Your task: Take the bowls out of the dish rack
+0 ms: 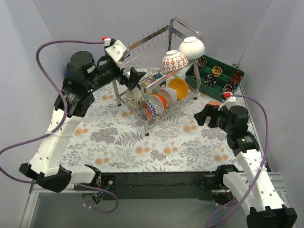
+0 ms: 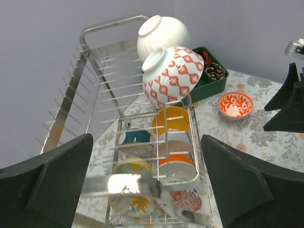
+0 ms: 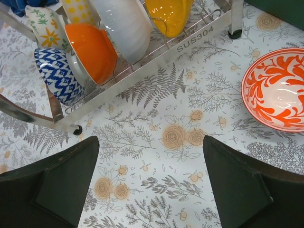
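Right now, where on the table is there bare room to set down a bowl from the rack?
Widest free patch: the floral cloth between the dish rack and the arm bases. A smaller patch lies left of the rack. Crowded: the right side, where the orange-patterned bowl, green tray and right gripper sit close together.

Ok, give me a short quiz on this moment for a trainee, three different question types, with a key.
1. True or false: the red-and-white bowl sits on the upper tier of the dish rack.
2. Where is the orange-and-white patterned bowl? A) in the rack's lower tier; B) on the table, near the green tray; C) in a gripper.
3. Fill in: the left gripper and the right gripper are both ___ and hold nothing.
Key: 1 true; 2 B; 3 open.
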Controlling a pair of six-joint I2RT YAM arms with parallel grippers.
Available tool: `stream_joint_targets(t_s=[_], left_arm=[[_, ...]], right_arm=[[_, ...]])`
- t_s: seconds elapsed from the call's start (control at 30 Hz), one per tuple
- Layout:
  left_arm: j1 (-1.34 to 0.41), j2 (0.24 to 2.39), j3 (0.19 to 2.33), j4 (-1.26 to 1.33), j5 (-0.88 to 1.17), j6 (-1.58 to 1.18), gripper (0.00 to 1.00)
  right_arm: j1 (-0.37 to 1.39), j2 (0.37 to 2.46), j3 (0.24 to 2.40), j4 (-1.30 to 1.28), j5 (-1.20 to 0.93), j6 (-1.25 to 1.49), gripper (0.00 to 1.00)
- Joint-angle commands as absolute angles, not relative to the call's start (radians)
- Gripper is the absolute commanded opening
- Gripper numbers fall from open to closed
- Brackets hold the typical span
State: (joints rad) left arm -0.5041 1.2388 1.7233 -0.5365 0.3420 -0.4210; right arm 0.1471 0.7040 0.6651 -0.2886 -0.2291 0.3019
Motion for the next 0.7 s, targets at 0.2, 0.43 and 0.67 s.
stream_joint_targets(t_s=[0.2, 0.43, 0.67], left_arm=[[-0.637, 1.410, 1.796, -0.371, 0.448, -0.091, 0.98], [-0.652, 1.503, 1.825, -0.282, 0.475, -0.043, 0.98], [-0.652, 1.595, 1.874, -0.282, 0.532, -0.046, 0.98]], right_arm=[[0.212, 0.678, 0.623, -0.218, -0.219, 0.262, 0.98], [0.232, 0.683, 0.615, -0.209, -0.232, 0.241, 0.97], [0.250, 0.698, 0.614, -0.204, -0.241, 0.232, 0.96]])
